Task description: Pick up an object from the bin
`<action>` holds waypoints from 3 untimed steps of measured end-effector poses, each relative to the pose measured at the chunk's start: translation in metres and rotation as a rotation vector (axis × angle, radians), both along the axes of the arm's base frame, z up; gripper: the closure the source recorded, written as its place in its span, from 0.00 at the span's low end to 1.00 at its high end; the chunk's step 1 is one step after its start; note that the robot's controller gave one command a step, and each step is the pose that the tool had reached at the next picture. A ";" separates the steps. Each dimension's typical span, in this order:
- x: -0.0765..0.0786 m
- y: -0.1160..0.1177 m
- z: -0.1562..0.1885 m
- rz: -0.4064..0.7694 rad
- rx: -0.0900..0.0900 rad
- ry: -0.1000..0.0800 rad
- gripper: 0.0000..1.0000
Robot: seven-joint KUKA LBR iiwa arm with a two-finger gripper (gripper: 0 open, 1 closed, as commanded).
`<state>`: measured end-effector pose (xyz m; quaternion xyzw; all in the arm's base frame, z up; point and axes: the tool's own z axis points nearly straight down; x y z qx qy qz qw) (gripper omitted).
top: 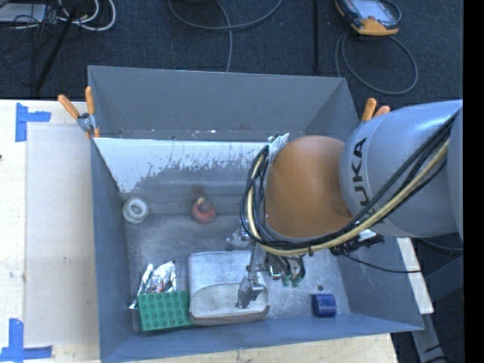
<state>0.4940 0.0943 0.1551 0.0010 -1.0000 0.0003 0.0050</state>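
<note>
Claw: the two-finger claw (248, 292) is well right of the green studded plastic block (162, 311), low over the right end of the pale tray; whether it is released or clenched, I cannot tell.
Roll: a small clear ring of tape (136, 210) lies beyond the green block, a little to its left and apart from it.
Packet: a crumpled silver foil packet (157, 278) lies against the green block's far edge.
Block: flat, studs up.
Red thing: a small reddish rounded lump (203, 210) sits beyond the green block and to its right, well apart; its kind is unclear.
Tray: the shallow grey-white plastic tray (212, 301) with rounded corners lies just right of the green block, seemingly touching it.
Cube: a small blue cube (324, 305) sits far right of the green block, past the tray.
Handling: the tray looks thin and light, probably smooth enough to slip and apt to flex or tip if lifted by one end.
Hold: its raised rim seems the only part narrow enough to pinch, best along a straight side, not at a corner.
</note>
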 end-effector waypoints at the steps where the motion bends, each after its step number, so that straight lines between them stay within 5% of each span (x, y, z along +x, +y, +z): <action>1: 0.027 -0.010 -0.084 0.007 0.002 -0.009 0.00; 3: 0.029 -0.009 -0.080 0.001 0.002 -0.007 0.00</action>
